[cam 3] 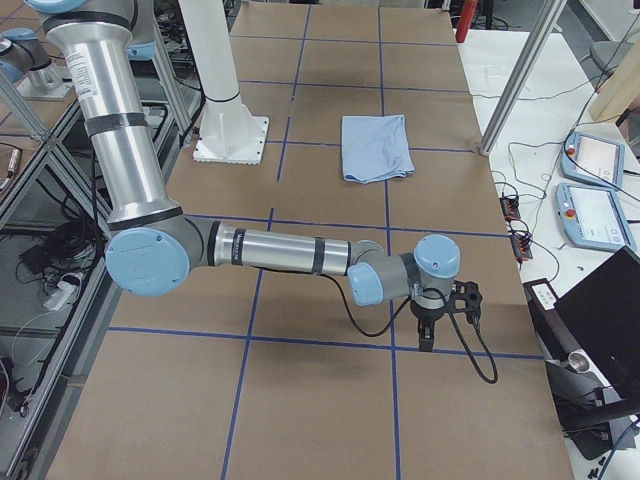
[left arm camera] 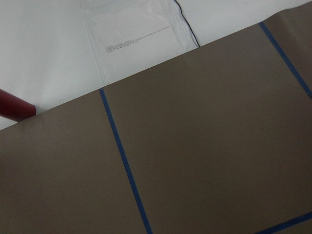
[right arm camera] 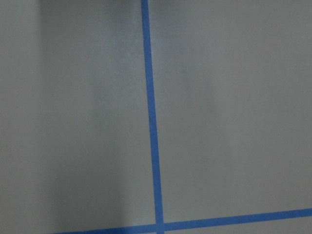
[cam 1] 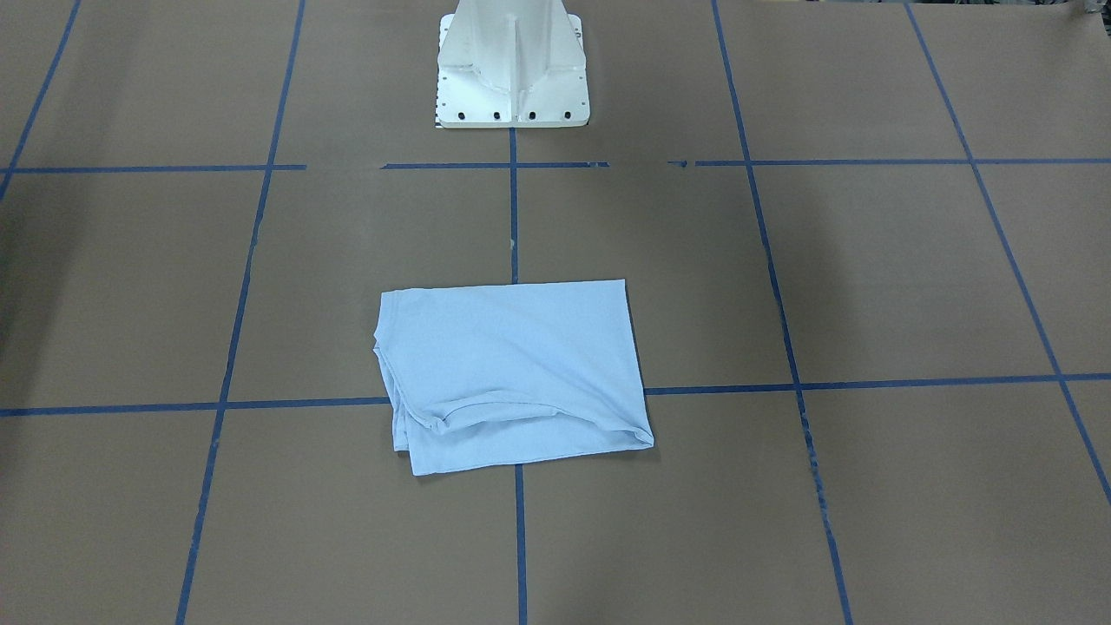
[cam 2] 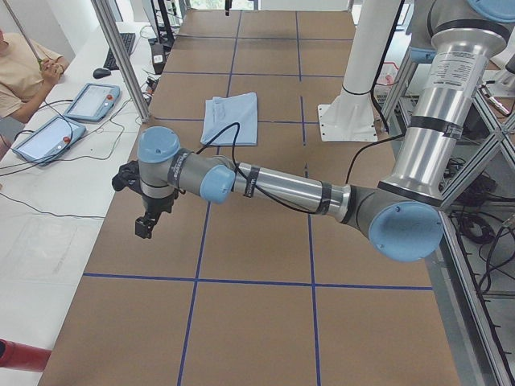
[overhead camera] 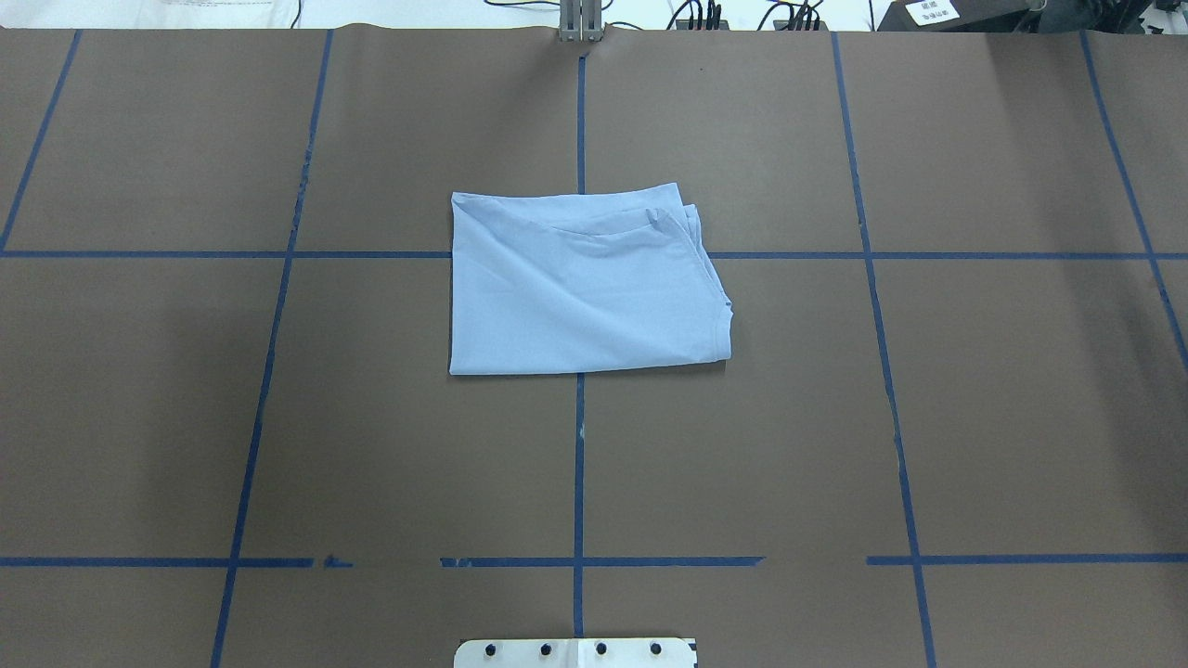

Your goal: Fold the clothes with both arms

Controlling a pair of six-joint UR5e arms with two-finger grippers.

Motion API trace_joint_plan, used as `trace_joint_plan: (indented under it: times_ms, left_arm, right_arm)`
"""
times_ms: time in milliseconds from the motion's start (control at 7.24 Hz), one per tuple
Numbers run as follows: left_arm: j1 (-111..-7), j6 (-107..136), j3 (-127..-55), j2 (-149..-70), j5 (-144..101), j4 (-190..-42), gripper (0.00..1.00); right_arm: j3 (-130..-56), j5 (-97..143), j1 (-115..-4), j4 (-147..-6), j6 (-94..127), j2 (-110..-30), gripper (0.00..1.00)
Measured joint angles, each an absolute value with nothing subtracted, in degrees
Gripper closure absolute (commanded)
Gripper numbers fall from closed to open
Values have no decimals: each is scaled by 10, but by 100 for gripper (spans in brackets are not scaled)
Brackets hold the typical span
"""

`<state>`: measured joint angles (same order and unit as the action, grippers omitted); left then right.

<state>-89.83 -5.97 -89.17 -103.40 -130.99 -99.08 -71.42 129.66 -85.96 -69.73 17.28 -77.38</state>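
Observation:
The light blue T-shirt (cam 1: 512,373) lies folded into a rough rectangle at the middle of the brown table (overhead camera: 928,417); its print and neck tag are hidden. It also shows in the overhead view (overhead camera: 585,288) and both side views (cam 2: 232,117) (cam 3: 376,147). My left arm stretches far out to the table's left end, its gripper (cam 2: 145,227) pointing down above the paper, far from the shirt. My right gripper (cam 3: 427,340) hangs likewise near the right end. Both are open. Both wrist views show paper and blue tape.
The white pedestal base (cam 1: 512,78) stands behind the shirt. Blue tape lines (overhead camera: 579,464) grid the table. Operator tablets (cam 2: 92,100) (cam 3: 600,160) and cables lie on the white bench opposite the base. Metal posts (cam 2: 121,56) (cam 3: 520,80) stand at the edges. A red cylinder (left arm camera: 14,108) lies beside the left end.

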Motion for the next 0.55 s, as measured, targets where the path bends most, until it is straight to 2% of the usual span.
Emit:
trace_joint_plan:
  times_ms: [276,552]
  left_arm:
    - [-903,-67,-994,-972,-1314,-931,0]
    - [-903,-74,-1025,-929,-1321,-924,0]
  right_arm:
    - [-733,1299,-867,-701,144,-809,0]
    - [-744,1294,-855,-704,111,-829,0]
